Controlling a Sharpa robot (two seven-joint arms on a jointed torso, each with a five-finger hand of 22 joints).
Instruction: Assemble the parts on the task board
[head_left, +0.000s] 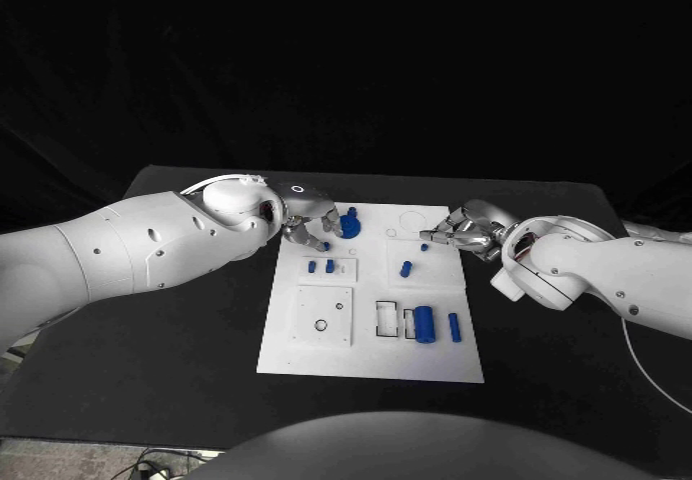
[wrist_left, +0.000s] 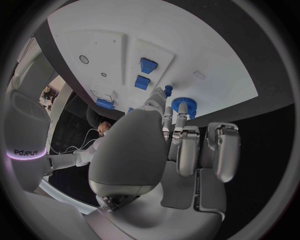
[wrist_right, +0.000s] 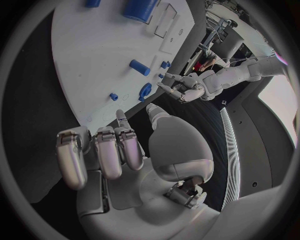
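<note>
Task board (head_left: 289, 355) sits mid-table (head_left: 173, 330), blue parts scattered on it: round knob (head_left: 349, 224) at the far edge, large cylinder (head_left: 426, 325) near the front right. Left hand (head_left: 307, 228) hovers just beside the knob, fingers apart, holding nothing. Right hand (head_left: 459, 232) over the board's far right edge, fingers curled in, nothing visible in them.

Head view: left hand (head_left: 306, 228) covers the board's (head_left: 368, 350) far-left corner & part of the blue knob (head_left: 349, 224). Right hand (head_left: 464, 230) overlaps the far-right edge; can't tell if fingertips hold anything. Small rings on the board too small to identify. Left wrist view: fingers (wrist_left: 181, 145) hide part of the knob (wrist_left: 185, 104).
</note>
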